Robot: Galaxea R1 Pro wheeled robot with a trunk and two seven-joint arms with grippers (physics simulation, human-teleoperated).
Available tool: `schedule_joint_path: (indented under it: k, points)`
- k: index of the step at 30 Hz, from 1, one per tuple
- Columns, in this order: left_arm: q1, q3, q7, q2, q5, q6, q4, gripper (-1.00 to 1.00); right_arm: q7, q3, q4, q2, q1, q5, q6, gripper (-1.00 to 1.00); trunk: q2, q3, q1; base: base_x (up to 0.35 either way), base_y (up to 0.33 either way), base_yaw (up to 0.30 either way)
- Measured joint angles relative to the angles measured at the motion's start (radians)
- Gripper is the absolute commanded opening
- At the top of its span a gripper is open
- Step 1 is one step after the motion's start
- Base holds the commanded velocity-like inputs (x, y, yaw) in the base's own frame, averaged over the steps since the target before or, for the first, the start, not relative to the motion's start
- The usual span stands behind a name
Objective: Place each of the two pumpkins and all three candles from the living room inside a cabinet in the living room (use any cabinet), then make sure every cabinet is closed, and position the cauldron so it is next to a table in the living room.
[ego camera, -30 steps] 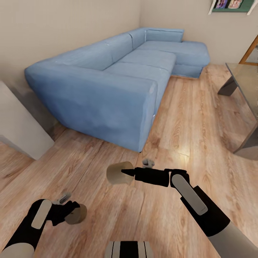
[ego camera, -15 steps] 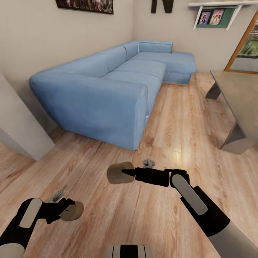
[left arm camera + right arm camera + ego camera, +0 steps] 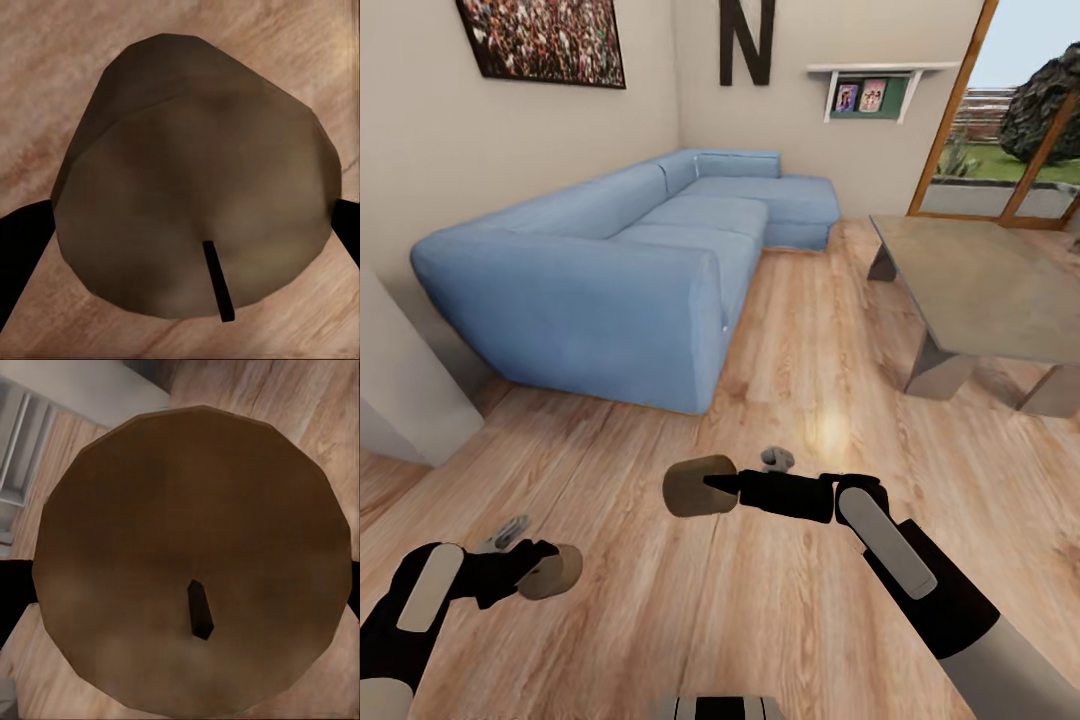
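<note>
- The right gripper is clenched on a candle, which sticks out from its fingertips above the wooden floor, in front of the near arm of the blue sofa.
- In the right wrist view this candle shows its round flat end with a short dark wick, and the black fingers press on it from both sides.
- The left gripper is grasping a second candle, held low over the floor, nearer to the robot than the sofa.
- In the left wrist view the second candle sits between the two black fingers, its wick end turned to the camera.
- A grey table stands well apart from the sofa, across the floor from it.
- Compared with the earlier pictures, the whole view has lifted and turned: more of the wall with the framed picture and the letter N shows, and the glass door has come into sight. This is the camera's move.
- Both candles stay in the same grip as before; the left one now shows a little higher in the head view.
</note>
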Motion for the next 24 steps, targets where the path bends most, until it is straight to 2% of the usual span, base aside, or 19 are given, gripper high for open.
schedule_joint_path:
  k: [7, 18, 24]
  points:
    - [0.0, -0.002, 0.0, -0.008, 0.001, 0.0, 0.001, -1.0, 0.0, 0.0, 0.011, 0.001, 0.0, 0.002, -0.001, -1.0, 0.002, 0.034, -0.003, -0.312, 0.0, -0.243]
    - [0.001, -0.004, 0.001, -0.012, -0.002, 0.0, 0.008, -1.0, 0.001, 0.0, 0.018, 0.001, 0.0, 0.0, 0.002, -1.0, 0.004, 0.074, -0.008, -0.334, 0.0, -0.127]
    - [0.001, -0.012, 0.002, -0.015, -0.002, 0.0, 0.009, -1.0, 0.001, -0.001, 0.025, 0.001, 0.0, -0.002, 0.002, -1.0, 0.006, 0.091, -0.011, -0.097, 0.0, -0.21]
